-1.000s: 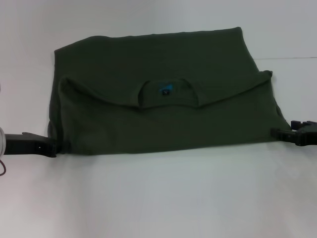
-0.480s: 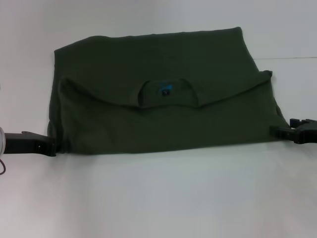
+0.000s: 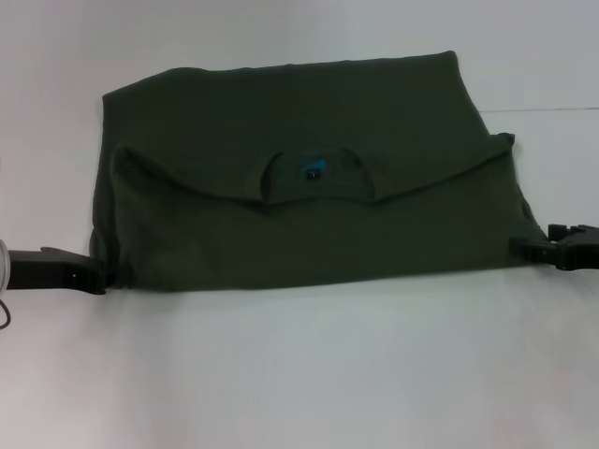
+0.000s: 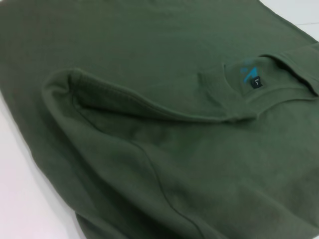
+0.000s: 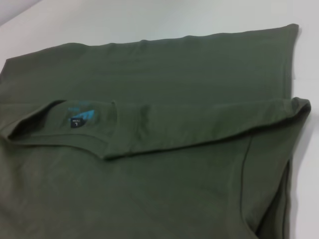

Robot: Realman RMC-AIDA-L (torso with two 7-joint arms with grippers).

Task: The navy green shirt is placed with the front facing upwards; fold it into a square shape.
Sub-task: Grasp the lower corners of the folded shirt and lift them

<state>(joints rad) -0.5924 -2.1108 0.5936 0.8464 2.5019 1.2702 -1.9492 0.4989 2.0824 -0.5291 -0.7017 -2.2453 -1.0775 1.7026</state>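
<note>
The dark green shirt (image 3: pixel 309 224) lies on the white table (image 3: pixel 299 374), folded over once, so its round collar (image 3: pixel 318 192) and small blue label (image 3: pixel 312 170) sit in the middle of the top layer. The cream lettering is hidden. My left gripper (image 3: pixel 94 279) is at the shirt's near left corner, low on the table. My right gripper (image 3: pixel 520 248) is at the near right corner. The left wrist view shows the folded shoulder edge (image 4: pixel 124 107) and the label (image 4: pixel 251 77). The right wrist view shows the fold (image 5: pixel 209 132) and the label (image 5: pixel 79 117).
The table's bare white surface runs along the front of the shirt and on both sides. A thin seam line (image 3: pixel 552 109) crosses the table at the far right. No other objects show.
The right gripper has crept slightly toward the shirt's right corner. The shirt and the left gripper have not visibly moved.
</note>
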